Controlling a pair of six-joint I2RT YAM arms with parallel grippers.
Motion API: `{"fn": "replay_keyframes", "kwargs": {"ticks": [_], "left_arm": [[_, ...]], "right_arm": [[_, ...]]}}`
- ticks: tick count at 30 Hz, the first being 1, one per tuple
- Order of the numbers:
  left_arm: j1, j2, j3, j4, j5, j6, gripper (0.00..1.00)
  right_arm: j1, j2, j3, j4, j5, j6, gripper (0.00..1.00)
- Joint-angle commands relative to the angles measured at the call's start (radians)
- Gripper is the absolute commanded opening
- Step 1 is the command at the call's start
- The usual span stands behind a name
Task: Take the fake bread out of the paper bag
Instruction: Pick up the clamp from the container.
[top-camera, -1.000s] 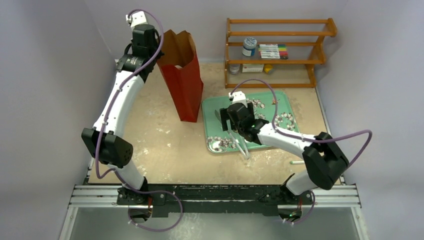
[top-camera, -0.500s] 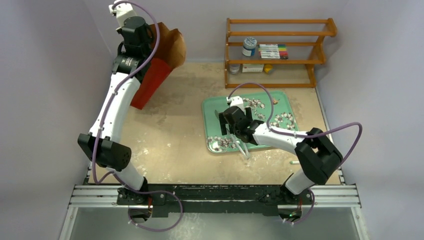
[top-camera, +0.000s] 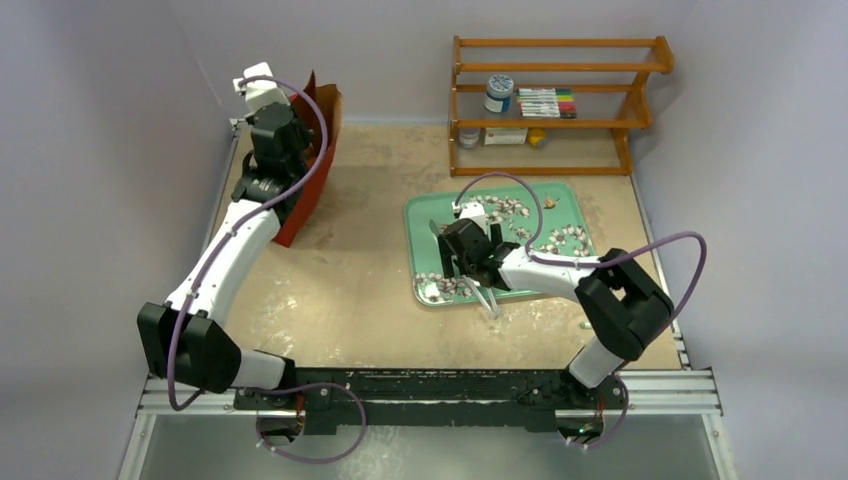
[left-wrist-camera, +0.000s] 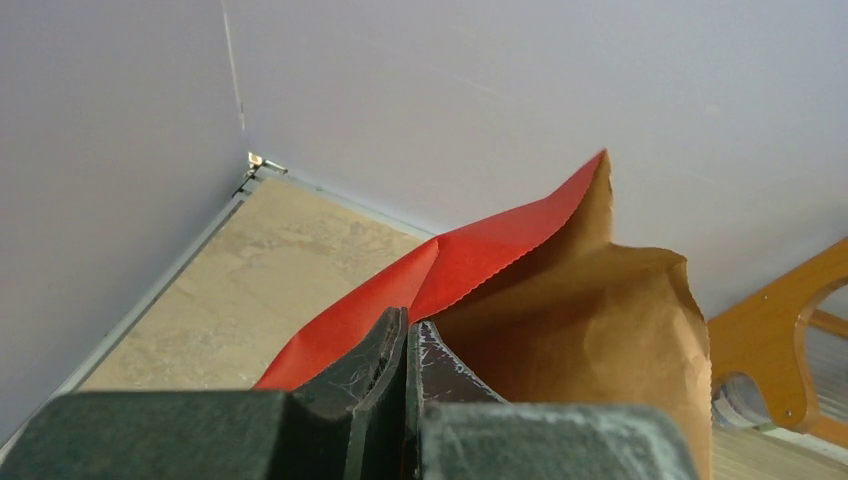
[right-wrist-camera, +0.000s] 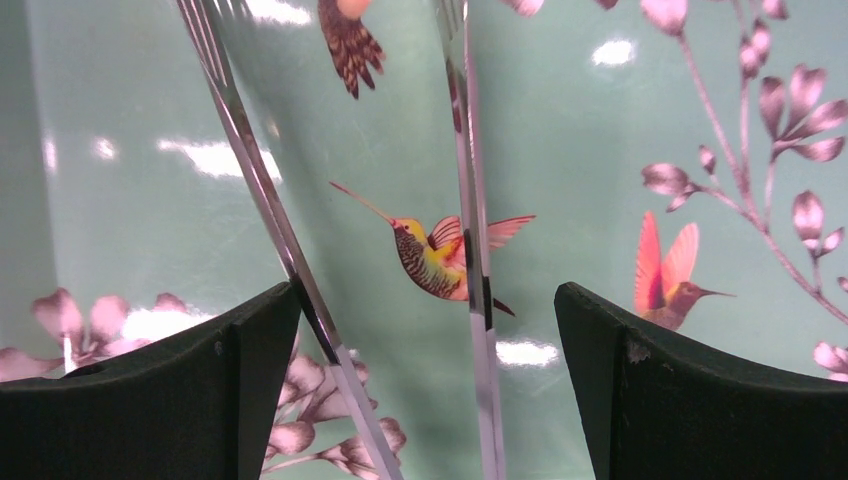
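Tightly held paper bag (left-wrist-camera: 590, 320), tongs (right-wrist-camera: 470, 250) on tray (right-wrist-camera: 600, 150)

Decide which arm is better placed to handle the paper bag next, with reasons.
Left, probably: the left pincer is shut on the paper bag's rim; right pincer hangs open over tongs on the tray.

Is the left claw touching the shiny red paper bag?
Touching. The left wrist view shows the left claw shut on the shiny red paper bag's rim.

The paper bag (top-camera: 305, 205) sits mostly behind the left arm (top-camera: 232, 243) (its contents cannot be seen); the tongs (right-wrist-camera: 468, 200) run off the right wrist view's edges.
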Motion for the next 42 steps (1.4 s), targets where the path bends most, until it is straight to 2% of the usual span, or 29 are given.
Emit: {"fn": "replay_keyframes", "kwargs": {"ticks": [1,5,9,11,18,19,24,28,31,35,42], "left_arm": [[0.002,-0.087,-0.099,0.066,0.018,-0.017,0.00],[0.002,-0.138,-0.167,0.056,0.030,-0.039,0.00],[0.002,-0.191,-0.223,0.051,0.043,-0.069,0.00],[0.001,-0.215,-0.248,0.053,0.061,-0.083,0.00],[-0.028,-0.263,-0.330,0.057,0.134,-0.189,0.00],[-0.040,-0.267,-0.343,0.062,0.134,-0.198,0.00],[-0.103,-0.273,-0.380,0.064,0.120,-0.225,0.00],[-0.162,-0.271,-0.402,0.074,0.092,-0.266,0.00],[-0.214,-0.258,-0.414,0.068,0.046,-0.278,0.00],[-0.234,-0.251,-0.444,0.070,0.010,-0.307,0.00],[-0.234,-0.259,-0.467,0.066,-0.001,-0.296,0.00]], "right_arm": [[0.006,0.032,0.021,-0.005,-0.021,0.032,1.00],[0.006,0.035,0.011,0.001,-0.040,0.058,0.98],[0.007,0.003,-0.023,0.018,-0.067,0.080,0.81],[0.010,-0.021,-0.036,0.022,-0.083,0.092,0.76],[0.055,-0.063,-0.039,-0.016,-0.071,0.131,0.74],[0.062,-0.065,-0.038,-0.020,-0.068,0.137,0.71],[0.084,-0.074,-0.036,-0.044,-0.077,0.157,0.59],[0.092,-0.082,-0.045,-0.059,-0.081,0.177,0.57],[0.099,-0.102,-0.055,-0.058,-0.085,0.189,0.49],[0.108,-0.103,-0.050,-0.057,-0.091,0.188,0.44],[0.137,-0.165,-0.011,-0.113,-0.048,0.162,0.42]]}}
